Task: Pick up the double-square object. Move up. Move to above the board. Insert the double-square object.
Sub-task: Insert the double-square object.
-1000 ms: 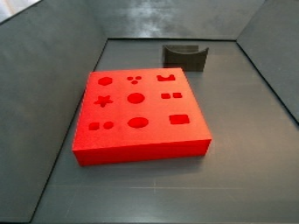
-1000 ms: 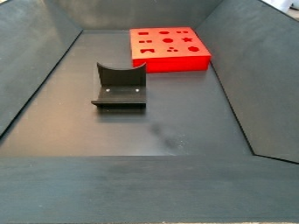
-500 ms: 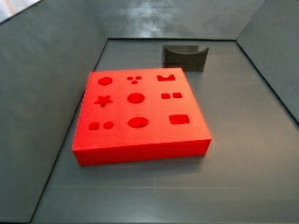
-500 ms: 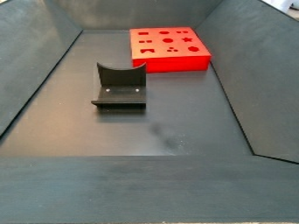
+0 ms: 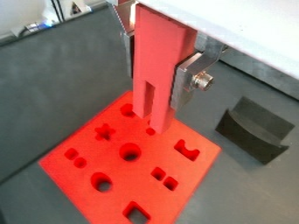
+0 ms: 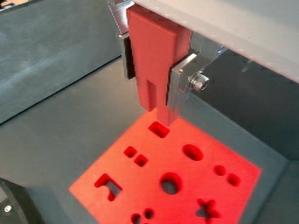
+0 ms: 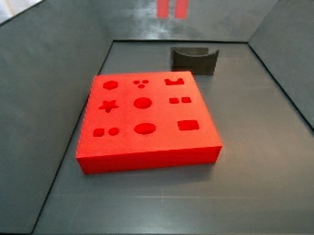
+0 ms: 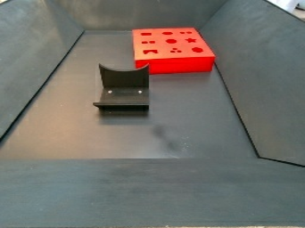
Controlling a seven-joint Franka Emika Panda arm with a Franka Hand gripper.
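In both wrist views my gripper (image 5: pixel 156 87) (image 6: pixel 155 89) is shut on the double-square object (image 5: pixel 158 48) (image 6: pixel 152 48), a tall narrow red peg whose lower end splits into two bars. It hangs upright, high above the board (image 5: pixel 87 179) (image 6: pixel 117 166), a flat bright red block with shaped holes. The silver fingers (image 5: pixel 184 83) (image 6: pixel 179 83) press on the peg's two sides. In a side view only the peg's two lower bars (image 7: pixel 170 9) show at the top edge, above and beyond the board (image 7: pixel 147 151). The board (image 8: pixel 179 62) also shows in a side view without gripper or peg.
The dark fixture (image 7: pixel 194 59) (image 8: pixel 121 87) stands on the grey floor beside the board, and shows in both wrist views (image 5: pixel 257 129) (image 6: pixel 10 206). Sloping grey walls enclose the floor on all sides.
The peg's lower bars have come into a side view at the top edge; earlier neither peg nor gripper showed there. Board and fixture have not moved.
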